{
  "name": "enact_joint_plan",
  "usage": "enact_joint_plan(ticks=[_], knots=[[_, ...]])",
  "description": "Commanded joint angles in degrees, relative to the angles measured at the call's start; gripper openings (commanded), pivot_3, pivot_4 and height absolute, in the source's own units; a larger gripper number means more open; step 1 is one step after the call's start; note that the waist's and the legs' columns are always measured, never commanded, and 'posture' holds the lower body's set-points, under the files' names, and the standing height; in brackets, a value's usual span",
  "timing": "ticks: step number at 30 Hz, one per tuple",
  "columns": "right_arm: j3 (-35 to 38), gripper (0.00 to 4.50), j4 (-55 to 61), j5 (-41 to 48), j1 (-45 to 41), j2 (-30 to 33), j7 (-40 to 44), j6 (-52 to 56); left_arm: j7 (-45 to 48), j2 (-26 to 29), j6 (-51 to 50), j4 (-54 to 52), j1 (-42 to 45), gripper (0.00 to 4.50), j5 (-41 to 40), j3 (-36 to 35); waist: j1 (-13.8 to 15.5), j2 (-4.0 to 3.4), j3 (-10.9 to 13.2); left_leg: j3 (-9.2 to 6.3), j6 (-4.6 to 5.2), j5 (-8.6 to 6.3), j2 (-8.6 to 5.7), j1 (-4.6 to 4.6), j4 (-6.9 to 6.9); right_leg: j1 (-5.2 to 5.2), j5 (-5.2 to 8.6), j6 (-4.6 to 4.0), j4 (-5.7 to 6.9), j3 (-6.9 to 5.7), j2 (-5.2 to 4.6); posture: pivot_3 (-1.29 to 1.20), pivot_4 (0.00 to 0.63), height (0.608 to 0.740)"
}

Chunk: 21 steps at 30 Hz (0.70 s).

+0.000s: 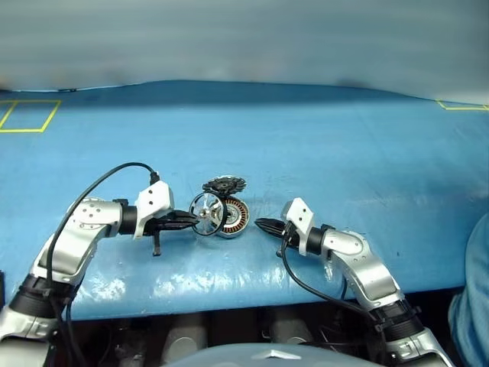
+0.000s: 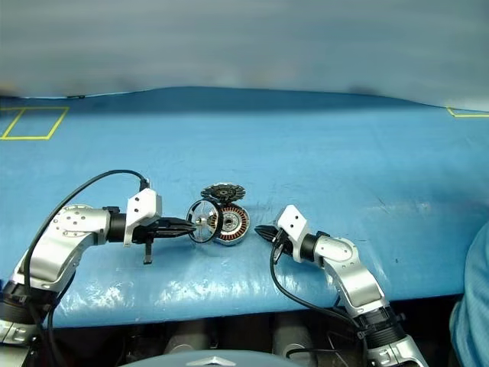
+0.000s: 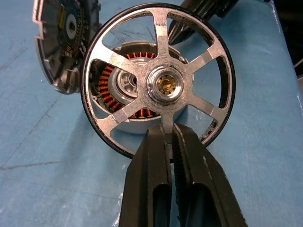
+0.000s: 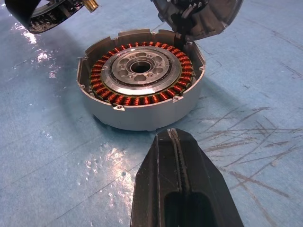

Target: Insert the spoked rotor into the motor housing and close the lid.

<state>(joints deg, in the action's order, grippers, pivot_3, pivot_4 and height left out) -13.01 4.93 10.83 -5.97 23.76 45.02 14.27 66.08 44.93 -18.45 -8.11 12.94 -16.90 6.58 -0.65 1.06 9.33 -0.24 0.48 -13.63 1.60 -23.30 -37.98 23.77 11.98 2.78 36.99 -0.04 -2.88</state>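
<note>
We work on the blue table (image 1: 359, 153). The motor housing (image 4: 142, 85) rests there open side up, copper windings and central hub exposed, with the lid (image 1: 224, 184) propped just behind it and touching its rim.

We hold the spoked rotor (image 3: 158, 85) on edge in the left gripper (image 3: 168, 137), whose jaws pinch one spoke at the rim. The rotor stands just beside the housing, on the left gripper's side, hub roughly facing the windings.

To seat it well, we judge that we must tip the rotor flat, centre its hub over the housing hub, and lower it squarely; a tilted entry risks jamming against the wall.

The right gripper (image 4: 176, 142), jaws pressed together and empty, waits near the housing's opposite side, not touching it.
</note>
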Motion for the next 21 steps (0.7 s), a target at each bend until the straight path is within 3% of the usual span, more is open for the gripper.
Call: enact_joint_plan(ticks=[1, 21], knots=[[0.7, 0.0, 1.4, 0.4, -0.4, -0.4, -0.2, -1.1, 0.9, -1.2, -0.4, 1.9, 2.6, 0.06, -0.2, 1.1, -0.1, 0.0, 0.0, 0.01, 0.0, 0.0, 0.0, 0.0, 0.01, 0.0, 0.0, 0.0, 0.0, 0.01, 0.0, 0.0, 0.15, 0.74], [0.5, 0.0, 0.7, -1.3, 0.6, -1.2, -1.5, -2.9, 2.7, -4.8, -0.2, 9.4, 9.9, 0.06, 2.5, 5.5, 0.0, 0.0, 0.0, -0.01, 0.0, 0.0, 0.01, -0.02, 0.01, 0.02, -0.01, 0.01, 0.0, 0.03, 0.06, 0.0, 0.15, 0.74]])
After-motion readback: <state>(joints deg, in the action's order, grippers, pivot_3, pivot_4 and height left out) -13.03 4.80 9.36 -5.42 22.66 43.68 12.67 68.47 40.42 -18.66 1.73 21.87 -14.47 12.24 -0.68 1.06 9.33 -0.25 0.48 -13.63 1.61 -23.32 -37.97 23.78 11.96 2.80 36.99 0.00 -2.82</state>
